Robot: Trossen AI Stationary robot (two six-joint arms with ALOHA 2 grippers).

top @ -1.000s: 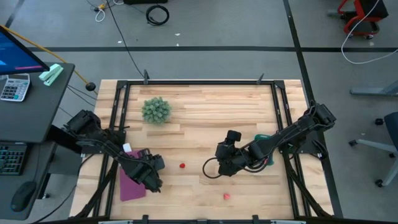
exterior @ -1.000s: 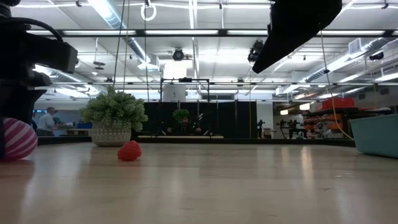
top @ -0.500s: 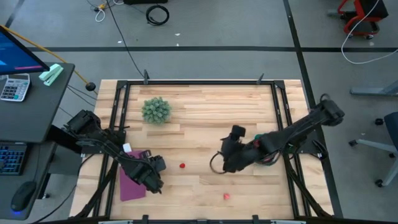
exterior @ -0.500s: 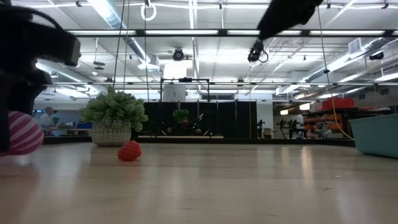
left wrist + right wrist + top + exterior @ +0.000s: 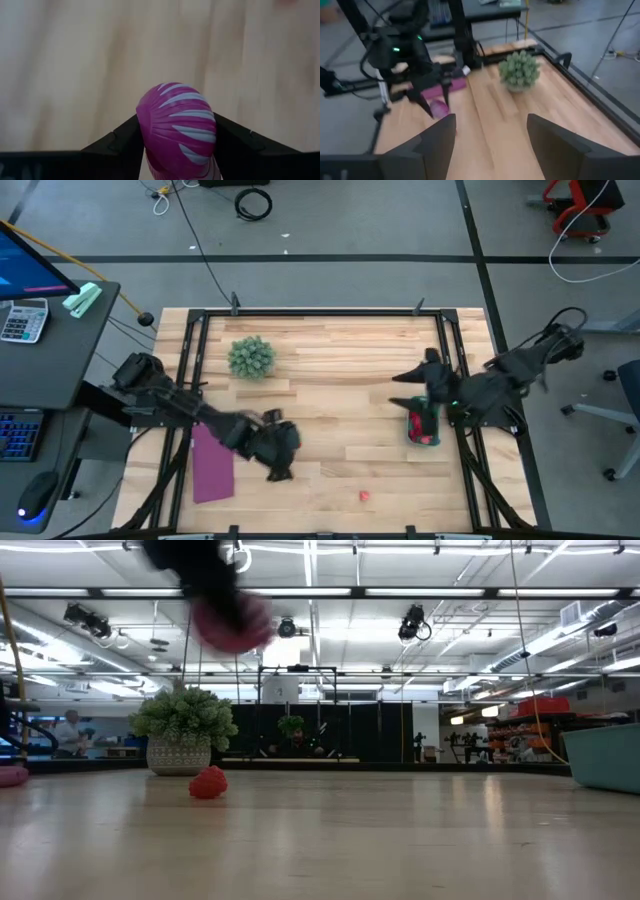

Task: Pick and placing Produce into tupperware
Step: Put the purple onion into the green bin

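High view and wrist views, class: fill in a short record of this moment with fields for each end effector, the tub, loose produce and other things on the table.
left end effector: lifted over the table's middle, shut on the magenta striped ball
right end effector: open, nothing between its fingers, raised over the tub at the right edge
teal tub: holds red pieces
loose produce: red piece near the front edge; red berry on the wood
other: green plant ball at back left; purple mat at front left
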